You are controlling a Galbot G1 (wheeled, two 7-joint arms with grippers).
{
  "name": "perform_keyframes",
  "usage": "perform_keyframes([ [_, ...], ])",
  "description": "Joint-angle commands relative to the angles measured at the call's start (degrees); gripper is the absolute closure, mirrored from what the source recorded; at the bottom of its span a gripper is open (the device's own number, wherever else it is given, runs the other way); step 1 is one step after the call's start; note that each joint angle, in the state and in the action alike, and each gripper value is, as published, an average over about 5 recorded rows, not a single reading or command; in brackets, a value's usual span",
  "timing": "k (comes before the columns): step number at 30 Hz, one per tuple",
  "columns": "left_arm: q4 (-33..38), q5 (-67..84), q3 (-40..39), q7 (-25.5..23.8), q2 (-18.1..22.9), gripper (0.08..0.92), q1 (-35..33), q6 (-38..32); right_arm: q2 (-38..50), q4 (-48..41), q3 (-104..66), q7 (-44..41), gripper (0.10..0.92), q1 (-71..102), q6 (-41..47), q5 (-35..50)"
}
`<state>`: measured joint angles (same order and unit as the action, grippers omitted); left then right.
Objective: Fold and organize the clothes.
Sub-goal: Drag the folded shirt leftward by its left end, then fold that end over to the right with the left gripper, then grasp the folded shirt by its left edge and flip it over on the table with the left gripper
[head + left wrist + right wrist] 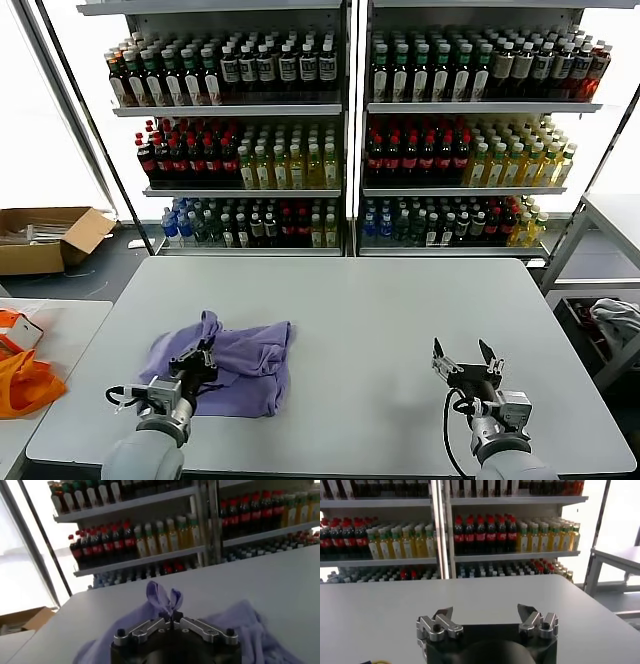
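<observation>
Item one: a lavender-purple short-sleeved T-shirt of thin soft fabric (240, 365), lying rumpled on the near-left part of the pale grey rectangular tabletop (380, 320). I see no printed graphic from here. One fold stands up as a small peak at the garment's left side.

Item two: my left gripper (199, 362), low over the shirt's left portion. In the left wrist view its fingers (165, 615) are pressed together on that raised tuft of the shirt (162, 596), pinching the cloth between them.

Item three: my right gripper (465, 360), over bare tabletop at the near right, well apart from the shirt. Its fingers (443, 613) are spread wide with nothing between them.

Item four: a bright orange fabric bag (25, 378) on a separate side table at my far left.

Item five: a brown cardboard box (45, 238) on the floor beyond that side table.

Item six: two white shelving units (350, 108) behind the table, stocked with rows of bottled drinks.

Item seven: a pale grey-white cloth (615, 320) at the right edge, beside the table.
</observation>
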<state>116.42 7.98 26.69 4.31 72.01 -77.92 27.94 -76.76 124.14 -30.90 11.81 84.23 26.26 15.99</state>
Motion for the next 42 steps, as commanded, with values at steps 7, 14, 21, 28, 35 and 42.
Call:
perform_keyframes([
  [7, 1.1, -1.9, -6.6, -0.5, 3.5, 0.907, -0.4, 0.4, -0.8, 0.0, 0.2, 0.1, 0.203, 1.2, -0.6, -0.1],
  [14, -0.6, -3.4, -7.6, -0.9, 4.5, 0.907, -0.2, -0.6, -0.7, -0.6, 1.5, 0.1, 0.203, 1.4, -1.0, -0.5],
  [21, -4.2, 0.4, -8.2, -1.1, 6.3, 0.907, 0.3, -2.6, -1.3, -1.0, 2.3, -0.1, 0.203, 1.3, -1.4, -0.6],
  [28, -1.7, 16.3, -11.1, -0.3, 7.2, 0.792, -0.8, -3.0, -1.4, -1.6, 2.8, 0.1, 0.203, 0.4, -1.2, -0.4],
  [35, 8.6, 41.9, -10.6, 4.9, 8.9, 0.593, -0.9, -0.5, -1.0, -2.9, 3.6, 0.2, 0.203, -0.7, -1.2, -0.3],
  [42, 10.3, 20.0, -1.0, 4.1, 3.4, 0.394, -0.5, -2.8, -0.2, -3.9, 4.6, 0.3, 0.203, -2.5, -1.1, 0.3],
])
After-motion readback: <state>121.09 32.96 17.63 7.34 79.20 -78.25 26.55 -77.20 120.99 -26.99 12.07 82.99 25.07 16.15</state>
